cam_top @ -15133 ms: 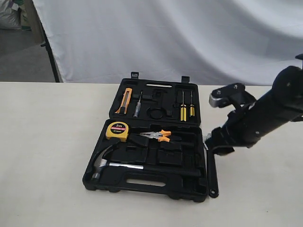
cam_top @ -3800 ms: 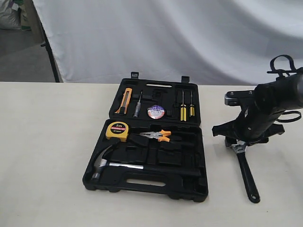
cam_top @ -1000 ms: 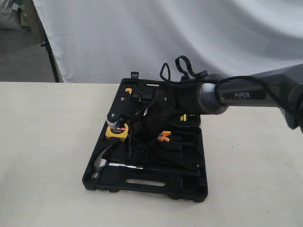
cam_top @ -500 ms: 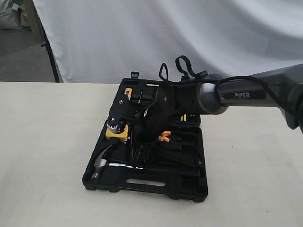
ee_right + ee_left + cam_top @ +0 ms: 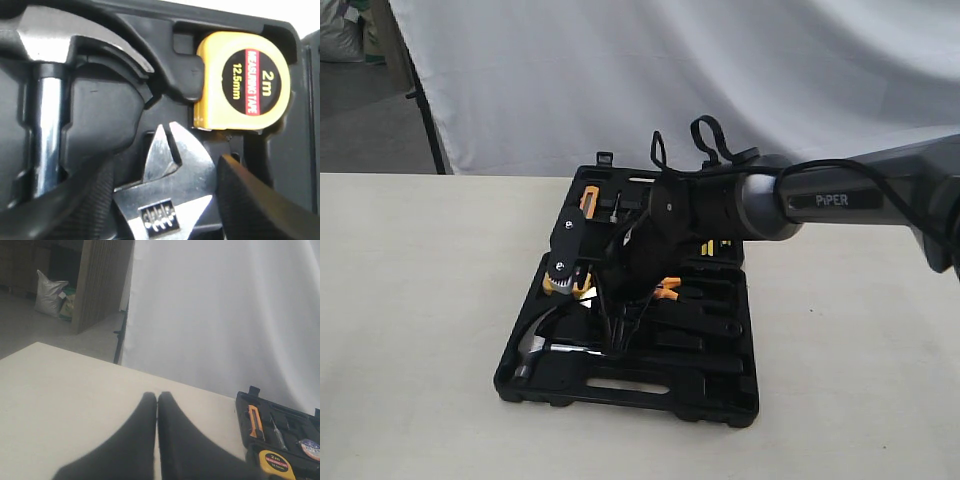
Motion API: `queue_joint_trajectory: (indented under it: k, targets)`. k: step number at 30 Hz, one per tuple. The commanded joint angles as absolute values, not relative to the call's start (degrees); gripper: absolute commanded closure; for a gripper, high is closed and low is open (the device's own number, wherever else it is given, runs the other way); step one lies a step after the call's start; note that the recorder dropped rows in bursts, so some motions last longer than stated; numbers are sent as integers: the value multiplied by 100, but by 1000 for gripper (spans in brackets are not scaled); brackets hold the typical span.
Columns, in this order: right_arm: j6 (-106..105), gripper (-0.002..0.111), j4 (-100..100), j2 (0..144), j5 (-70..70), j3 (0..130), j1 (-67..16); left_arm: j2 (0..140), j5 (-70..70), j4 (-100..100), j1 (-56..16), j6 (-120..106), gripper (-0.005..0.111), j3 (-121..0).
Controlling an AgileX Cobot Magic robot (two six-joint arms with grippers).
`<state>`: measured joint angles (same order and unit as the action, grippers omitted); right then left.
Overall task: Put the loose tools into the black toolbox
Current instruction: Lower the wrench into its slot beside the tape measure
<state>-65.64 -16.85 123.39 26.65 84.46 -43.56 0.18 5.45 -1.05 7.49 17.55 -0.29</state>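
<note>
The adjustable wrench (image 5: 165, 150) is being clamped at its silver head between the fingers (image 5: 250, 200) of the right gripper (image 5: 167, 190), whose jaws are being propped partly apart by the metal. The head is being pointed at the yellow tape measure (image 5: 245, 85) and held just beside it, with no contact being shown. The claw hammer (image 5: 47, 125) is being cradled in its recess near the tape measure, beyond a moulded ridge (image 5: 165, 75). Both are being carried by the black toolbox (image 5: 700, 400), lying open on the bench (image 5: 420, 300). The tape roll (image 5: 310, 448) is being seen near the tape measure, in the other half. The left gripper (image 5: 157, 405) is being held pinched shut on nothing, well apart from the tape measure.

A snag is probably being risked. If the wrench is lowered askew, its tip could catch the tape measure or the ridge. It would then be perched above its recess, or twisted in a grip taken so near one end.
</note>
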Motion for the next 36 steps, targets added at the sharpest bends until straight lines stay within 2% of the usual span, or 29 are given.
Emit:
queue_joint_trajectory:
  k: [1,20,22,25,28,31,36]
  targets:
    - [-6755,109,-1660,12306,2847,8472,-4356,0,503,-130,894,1782,106,-44]
    - [-6731,106,-1636,12306,2746,8472,-4356,0,503,-130,894,1782,106,-44]
    - [-6731,94,-1636,12306,2746,8472,-4356,0,503,-130,894,1782,106,-44]
    - [-6731,62,-1636,12306,2771,8472,-4356,0,503,-130,894,1782,106,-44]
    - [-6731,35,-1636,12282,2817,8472,-4356,0,503,-130,894,1782,106,-44]
    - [-6731,24,-1662,12156,2872,8472,-4356,0,503,-130,894,1782,106,-44]
    - [-6489,22,-1660,11860,2844,8472,-4356,0,503,-130,894,1782,106,-44]
